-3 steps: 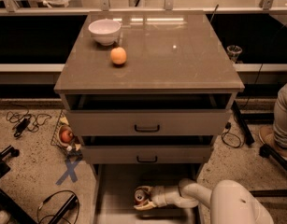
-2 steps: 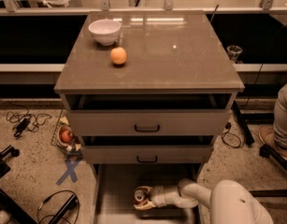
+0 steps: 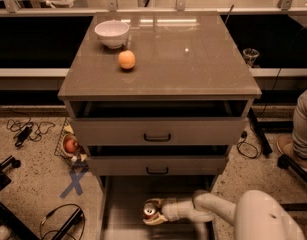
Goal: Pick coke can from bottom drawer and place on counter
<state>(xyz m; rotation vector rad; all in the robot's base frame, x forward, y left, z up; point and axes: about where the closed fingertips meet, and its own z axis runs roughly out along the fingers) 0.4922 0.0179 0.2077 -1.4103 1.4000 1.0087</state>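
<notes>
Down below the counter's front edge, the bottom drawer is pulled out toward me, its pale floor showing. The gripper is reaching into it from the right, at the end of a white arm that bends in from the lower right. Its two fingers are closed on the coke can, one on each side of the red body. The can is in the middle of the drawer (its silver top is turned up toward me, so it looks upright rather than tilted), and I cannot tell if it rests on the drawer floor or is just off it.

Above it, two upper drawers are also partly out, the top drawer and the middle drawer, each with a black handle.

The counter is glossy and grey-brown. A white bowl sits near its far left corner, and an orange rests just in front of the bowl, apart from it and toward the left edge.

On the speckled floor to the left of the cabinet there is a blue tape cross, a wire basket holding a red fruit, and some loose black cables. A person's leg shows at the right.
</notes>
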